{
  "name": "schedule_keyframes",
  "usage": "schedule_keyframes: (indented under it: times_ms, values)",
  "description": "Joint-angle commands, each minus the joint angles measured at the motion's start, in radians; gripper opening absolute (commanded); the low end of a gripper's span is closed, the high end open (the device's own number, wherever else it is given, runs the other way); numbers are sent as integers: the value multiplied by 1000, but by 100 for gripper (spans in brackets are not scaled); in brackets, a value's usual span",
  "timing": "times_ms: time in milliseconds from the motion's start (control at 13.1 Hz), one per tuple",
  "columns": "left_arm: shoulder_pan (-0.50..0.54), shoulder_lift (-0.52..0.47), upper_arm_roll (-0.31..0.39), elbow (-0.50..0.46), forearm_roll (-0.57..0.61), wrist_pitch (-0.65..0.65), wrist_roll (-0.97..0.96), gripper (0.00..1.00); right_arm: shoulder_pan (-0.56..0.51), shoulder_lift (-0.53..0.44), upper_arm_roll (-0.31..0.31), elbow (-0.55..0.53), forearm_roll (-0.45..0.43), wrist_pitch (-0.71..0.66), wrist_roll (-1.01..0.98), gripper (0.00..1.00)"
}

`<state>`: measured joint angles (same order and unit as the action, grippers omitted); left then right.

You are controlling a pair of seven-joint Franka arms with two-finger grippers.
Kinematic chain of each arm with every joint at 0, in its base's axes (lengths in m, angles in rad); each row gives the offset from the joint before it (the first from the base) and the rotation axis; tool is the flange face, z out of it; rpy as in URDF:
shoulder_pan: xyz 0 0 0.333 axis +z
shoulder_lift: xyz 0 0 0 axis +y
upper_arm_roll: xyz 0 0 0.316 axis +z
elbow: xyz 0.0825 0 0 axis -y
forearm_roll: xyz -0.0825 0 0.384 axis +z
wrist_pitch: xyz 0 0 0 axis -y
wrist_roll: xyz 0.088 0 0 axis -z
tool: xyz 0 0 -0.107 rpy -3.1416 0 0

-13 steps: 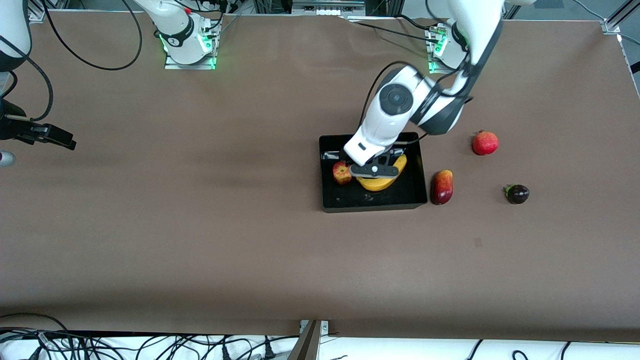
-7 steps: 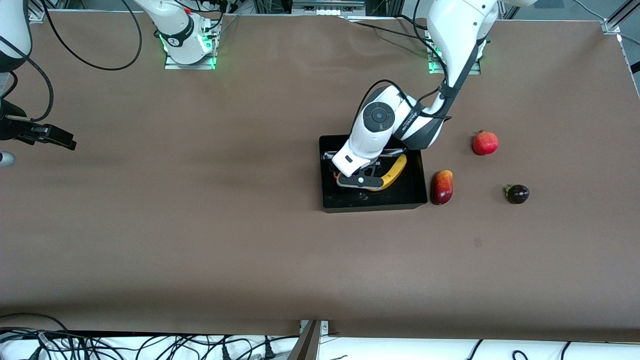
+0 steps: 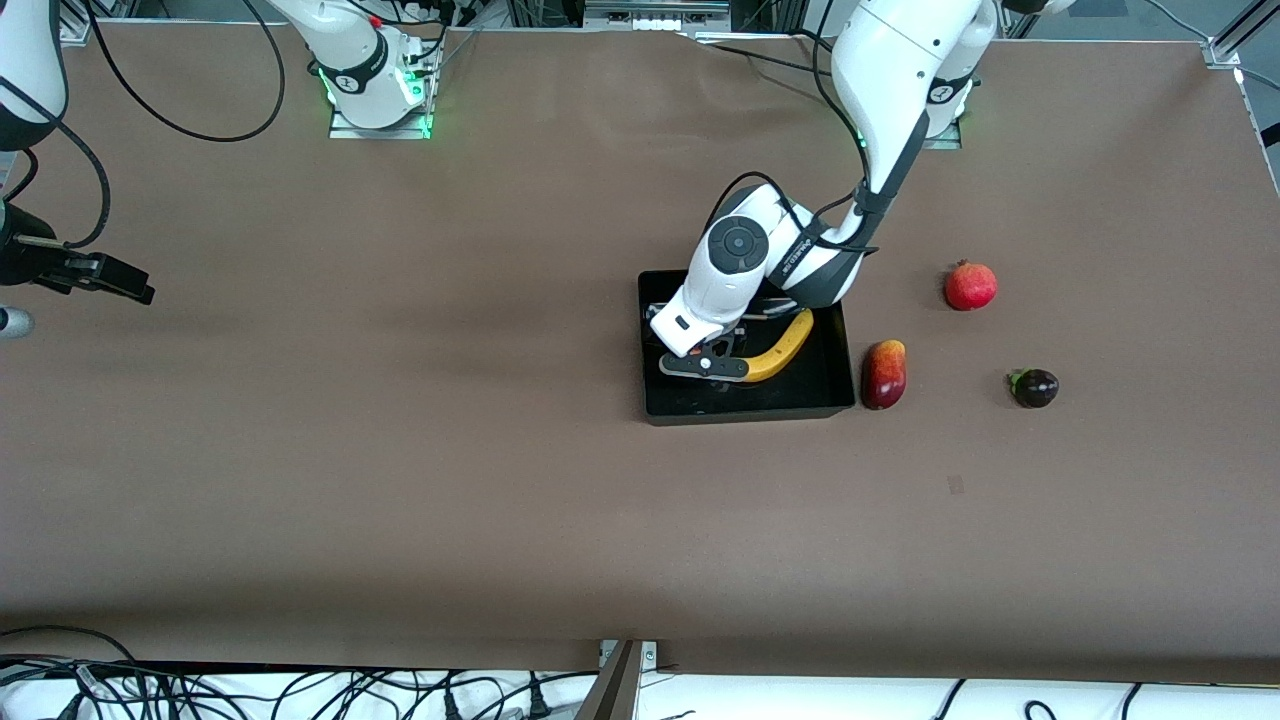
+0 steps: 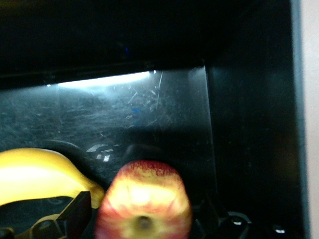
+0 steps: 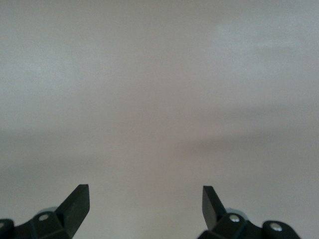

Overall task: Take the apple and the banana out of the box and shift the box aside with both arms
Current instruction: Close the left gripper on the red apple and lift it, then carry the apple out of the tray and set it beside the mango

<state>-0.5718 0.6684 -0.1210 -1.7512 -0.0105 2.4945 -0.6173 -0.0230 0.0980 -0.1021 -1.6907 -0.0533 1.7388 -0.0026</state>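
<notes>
Left hand (image 4: pixel 142 219) spread wide around apple (image 4: pixel 143 199), nothing gripped yet.
Apple sits in box (image 3: pixel 660 405) between the fingers, banana (image 3: pixel 780 350) just beside; judged light, firm, smooth, best pinched across its middle. Right hand (image 5: pixel 144 204) is parked open over bare worktop (image 3: pixel 400 480).

the box (image 3: pixel 748 402) sits toward the left arm's end of the table; in it lie the banana (image 3: pixel 783 350) and, just beside it on the right arm's side, the apple (image 4: pixel 143 201), with the left gripper (image 3: pixel 702 366) down in the box, one finger on each side of the apple. the mango (image 3: pixel 884 373) lies just beside the box wall toward the left arm's end, the pomegranate (image 3: pixel 970 285) farther from the front camera than it, the small dark fruit (image 3: pixel 1034 387) nearer that end. the right gripper (image 5: pixel 144 204) waits over bare table (image 3: pixel 400 450) at the right arm's end.
</notes>
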Motion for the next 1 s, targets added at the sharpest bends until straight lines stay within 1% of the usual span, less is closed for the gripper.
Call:
schedule_keyframes:
  times_ms: [0, 77, 153, 230, 306, 536, 613, 766, 843, 919]
  values:
    - [-14, 23, 17, 22, 10, 0, -12, 100, 3, 2, -2, 6, 4, 4, -8, 100]
    - [-14, 25, 17, 22, 15, 0, -3, 90, 3, 2, -2, 6, 4, 4, -8, 100]
    - [-14, 23, 17, 22, 17, -2, 7, 61, 3, 2, -2, 8, 4, 2, -8, 100]
    - [-13, 16, 15, 22, 18, -5, 14, 17, 3, 2, -2, 6, 4, 2, -8, 100]
    - [-13, 4, 17, 15, 18, -6, 14, 0, 3, 2, -2, 6, 4, 2, -8, 100]
    - [3, -58, 17, 7, 17, -41, 7, 0, 3, 2, -2, 8, 4, 2, -8, 100]
    - [19, -90, 15, 7, 17, -80, 14, 0, 3, 2, -2, 8, 4, 2, -8, 100]
    - [59, -171, 15, 4, 18, -197, 28, 0, 3, 2, -2, 8, 3, 4, -8, 100]
    - [102, -226, 12, -25, 18, -251, 77, 0, 2, 2, -2, 8, 4, 4, -7, 100]
    - [154, -286, 9, -74, 18, -265, 165, 0, 2, 3, -2, 6, 4, 4, -8, 100]
